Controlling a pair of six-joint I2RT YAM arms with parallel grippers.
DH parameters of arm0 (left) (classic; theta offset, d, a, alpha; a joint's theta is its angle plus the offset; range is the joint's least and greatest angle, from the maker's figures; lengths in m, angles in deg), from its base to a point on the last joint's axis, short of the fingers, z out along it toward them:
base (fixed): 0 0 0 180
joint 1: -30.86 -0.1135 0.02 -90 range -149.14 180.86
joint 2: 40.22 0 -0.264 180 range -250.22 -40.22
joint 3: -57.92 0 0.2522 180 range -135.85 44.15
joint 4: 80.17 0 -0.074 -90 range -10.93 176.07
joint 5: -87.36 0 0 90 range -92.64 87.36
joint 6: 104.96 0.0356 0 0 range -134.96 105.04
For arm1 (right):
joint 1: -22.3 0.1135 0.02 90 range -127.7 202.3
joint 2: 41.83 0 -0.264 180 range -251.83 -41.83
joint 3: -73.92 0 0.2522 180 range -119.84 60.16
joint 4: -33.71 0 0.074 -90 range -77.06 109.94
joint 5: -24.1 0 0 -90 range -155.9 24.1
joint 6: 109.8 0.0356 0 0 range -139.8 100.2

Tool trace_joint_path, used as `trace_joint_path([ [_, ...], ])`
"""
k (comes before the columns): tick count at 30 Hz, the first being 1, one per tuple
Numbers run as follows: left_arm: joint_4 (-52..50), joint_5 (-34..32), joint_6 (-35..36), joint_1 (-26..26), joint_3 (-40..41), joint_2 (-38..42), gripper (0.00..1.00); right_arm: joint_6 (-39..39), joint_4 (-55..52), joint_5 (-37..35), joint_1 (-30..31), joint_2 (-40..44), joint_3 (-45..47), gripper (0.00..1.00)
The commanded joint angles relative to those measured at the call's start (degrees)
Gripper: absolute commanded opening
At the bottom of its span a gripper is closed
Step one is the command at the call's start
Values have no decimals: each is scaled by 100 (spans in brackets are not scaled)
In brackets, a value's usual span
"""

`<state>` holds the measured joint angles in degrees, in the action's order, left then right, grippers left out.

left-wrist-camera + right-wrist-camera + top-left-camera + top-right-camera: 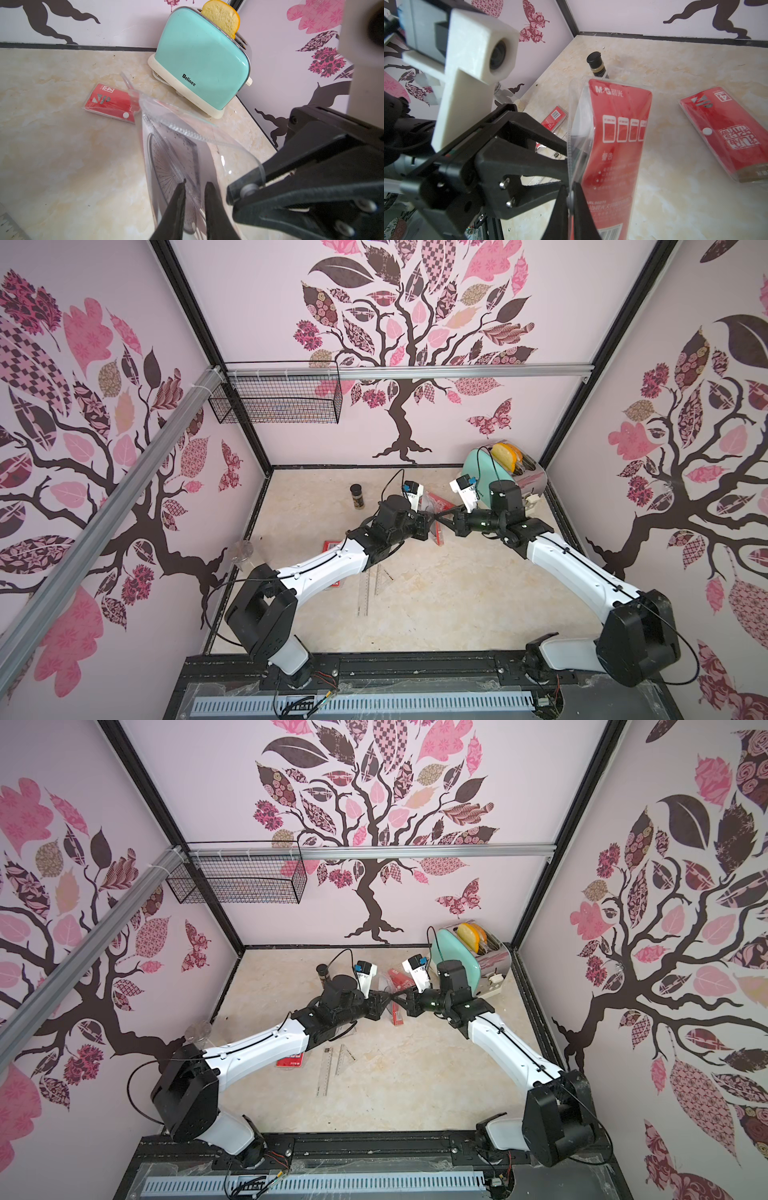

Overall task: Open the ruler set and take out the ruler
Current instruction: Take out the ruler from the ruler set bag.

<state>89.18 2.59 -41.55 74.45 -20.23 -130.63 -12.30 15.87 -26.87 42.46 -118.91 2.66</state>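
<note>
Ruler set (612, 145) is held up over mid-table (457, 614), between the 2 arms. Right gripper (569, 188) is pinched tight on the pouch's clear edge. Left gripper (196, 182) is narrow, fingers astride the clear wall over the protractor (166, 172); cannot tell if it bites.

Risks:
- The thin film may slip from the right pinch, so the pouch drops.
- The left gripper may clamp film and contents together, so nothing slides out.

white arm shells (320, 568), black joints (262, 622), thin black cables (566, 550), white camera blocks (475, 47), silver screws (504, 184) on black left gripper (195, 186).
</note>
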Motion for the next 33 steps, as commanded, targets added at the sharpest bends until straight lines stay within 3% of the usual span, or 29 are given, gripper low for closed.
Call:
trace_joint_path([
  [1,-285,132,101,-19,-252,-147,18,-64,56,5,-4,89,-140,0],
  [11,-924,65,180,-18,-694,-509,17,-64,45,-22,-4,143,-126,0],
  [23,-883,-48,56,-18,-805,-669,12,-67,82,-16,-6,185,-97,0],
  [33,-900,-169,33,-18,-761,-523,0,-210,-46,-376,-4,52,-94,0],
])
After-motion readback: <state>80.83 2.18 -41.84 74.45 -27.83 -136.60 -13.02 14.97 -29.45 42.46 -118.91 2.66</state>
